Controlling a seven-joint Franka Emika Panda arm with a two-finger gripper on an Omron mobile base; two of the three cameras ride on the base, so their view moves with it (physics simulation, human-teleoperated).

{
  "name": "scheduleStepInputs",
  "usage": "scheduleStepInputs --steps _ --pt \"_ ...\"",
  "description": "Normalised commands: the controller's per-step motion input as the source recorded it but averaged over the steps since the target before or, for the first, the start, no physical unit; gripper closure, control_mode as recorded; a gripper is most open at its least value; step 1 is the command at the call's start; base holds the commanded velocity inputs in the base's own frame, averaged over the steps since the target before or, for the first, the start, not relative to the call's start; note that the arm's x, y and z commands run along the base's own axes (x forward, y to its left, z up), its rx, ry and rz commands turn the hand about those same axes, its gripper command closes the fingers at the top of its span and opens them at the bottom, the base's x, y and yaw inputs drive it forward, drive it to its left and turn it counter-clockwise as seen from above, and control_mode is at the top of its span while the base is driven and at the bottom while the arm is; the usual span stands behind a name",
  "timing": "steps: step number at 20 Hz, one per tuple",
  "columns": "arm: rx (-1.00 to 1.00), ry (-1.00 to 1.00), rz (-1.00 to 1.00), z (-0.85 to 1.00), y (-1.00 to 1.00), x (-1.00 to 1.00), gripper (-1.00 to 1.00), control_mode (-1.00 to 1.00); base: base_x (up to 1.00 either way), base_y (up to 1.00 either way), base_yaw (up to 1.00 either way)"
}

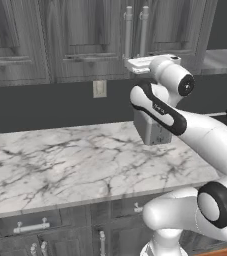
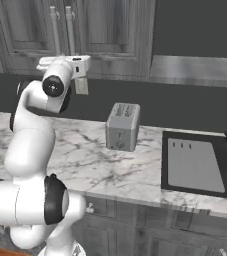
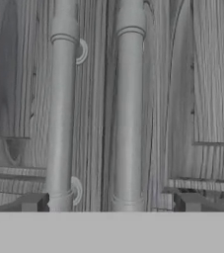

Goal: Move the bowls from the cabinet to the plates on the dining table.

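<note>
Overhead, wood-grain cabinet (image 3: 182, 99), cylindrical silver handles (image 3: 128, 113).

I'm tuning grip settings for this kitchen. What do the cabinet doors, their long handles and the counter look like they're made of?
The cabinet doors look like dark grey wood with a matte finish: grain lines run along the panels. The handles seem to be brushed silver metal: smooth round bars with a soft sheen. The counter looks like polished white marble with grey veins, though it could be an imitation.
</note>
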Motion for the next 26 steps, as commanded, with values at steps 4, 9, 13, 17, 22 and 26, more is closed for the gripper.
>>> scheduleStepInputs --steps 4,9,13,17,22,26 --pt "0.00 0.09 0.00 0.09 0.00 0.28 -1.00 -1.00 0.00 0.00 0.00" --pt "0.00 0.06 -0.02 0.03 -0.02 0.27 -1.00 -1.00 0.00 0.00 0.00" --pt "0.00 0.02 -0.06 0.00 -0.03 0.35 -1.00 -1.00 0.00 0.00 0.00" --pt "-0.01 0.03 -0.08 -0.08 -0.06 0.57 -1.00 -1.00 0.00 0.00 0.00" --pt "-0.04 0.02 -0.09 -0.20 0.00 0.67 -1.00 -1.00 0.00 0.00 0.00" --pt "-0.06 0.06 -0.09 -0.18 0.00 0.60 1.00 -1.00 0.00 0.00 0.00"
